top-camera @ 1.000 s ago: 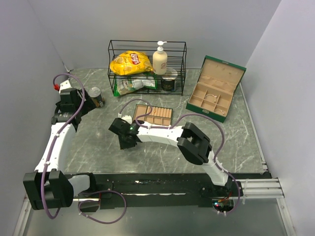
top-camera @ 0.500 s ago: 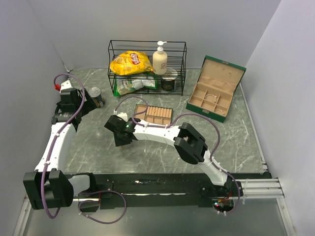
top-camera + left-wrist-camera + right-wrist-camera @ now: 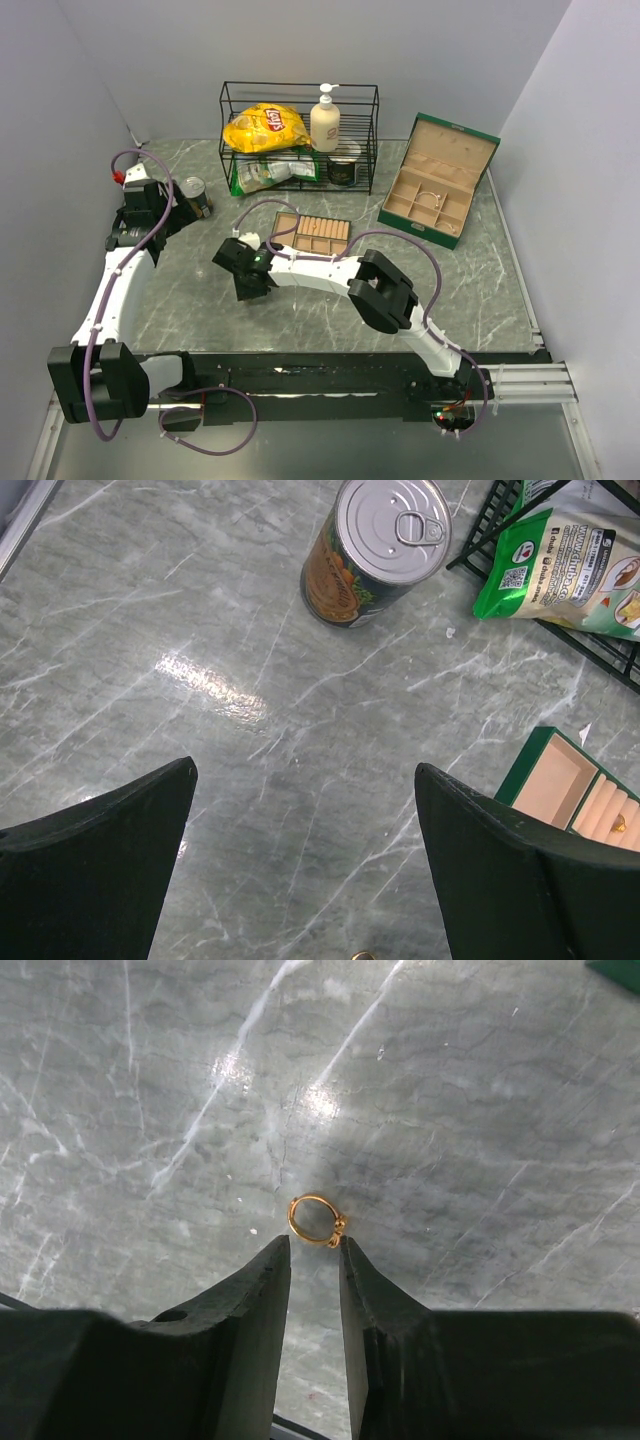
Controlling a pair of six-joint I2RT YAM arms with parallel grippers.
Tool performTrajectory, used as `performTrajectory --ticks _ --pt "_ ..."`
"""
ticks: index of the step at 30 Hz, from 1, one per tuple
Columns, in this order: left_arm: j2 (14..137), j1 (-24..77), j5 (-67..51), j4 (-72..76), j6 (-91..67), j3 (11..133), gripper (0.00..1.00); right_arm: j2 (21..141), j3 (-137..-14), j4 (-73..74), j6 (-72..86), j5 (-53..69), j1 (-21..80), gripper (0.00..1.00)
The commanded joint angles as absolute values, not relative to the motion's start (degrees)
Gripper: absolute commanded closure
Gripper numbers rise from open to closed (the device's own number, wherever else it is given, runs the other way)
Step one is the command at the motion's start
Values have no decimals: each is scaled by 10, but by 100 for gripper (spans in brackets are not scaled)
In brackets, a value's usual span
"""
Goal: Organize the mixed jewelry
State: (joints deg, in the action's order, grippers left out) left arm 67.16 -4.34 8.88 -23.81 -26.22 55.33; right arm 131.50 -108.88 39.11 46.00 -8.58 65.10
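Where glare streaks the marbled tabletop, right end effector sits narrow by a gold ring, left end effector wide

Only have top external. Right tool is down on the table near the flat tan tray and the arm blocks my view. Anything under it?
Observer: Yes. The right wrist view shows a small gold ring lying flat on the marble table, just past the tips of the right tool.
Operator: Gripped?
Observer: No. The jaws stand narrowly apart with nothing between them, and the ring sits just beyond the gap. I can't tell whether it touches a tip.
Operator: Left tool?
Observer: In the left wrist view the left tool is wide open and empty over bare table, with an upright tin can ahead of it.
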Motion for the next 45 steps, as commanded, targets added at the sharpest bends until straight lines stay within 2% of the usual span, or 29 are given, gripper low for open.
performTrajectory --ticks 1,45 --pt "671 -46 83 -223 -261 566 4 1315 -1103 400 467 -106 646 66" --pt "685 -47 69 -225 -255 569 4 1353 -1124 415 464 -94 637 74"
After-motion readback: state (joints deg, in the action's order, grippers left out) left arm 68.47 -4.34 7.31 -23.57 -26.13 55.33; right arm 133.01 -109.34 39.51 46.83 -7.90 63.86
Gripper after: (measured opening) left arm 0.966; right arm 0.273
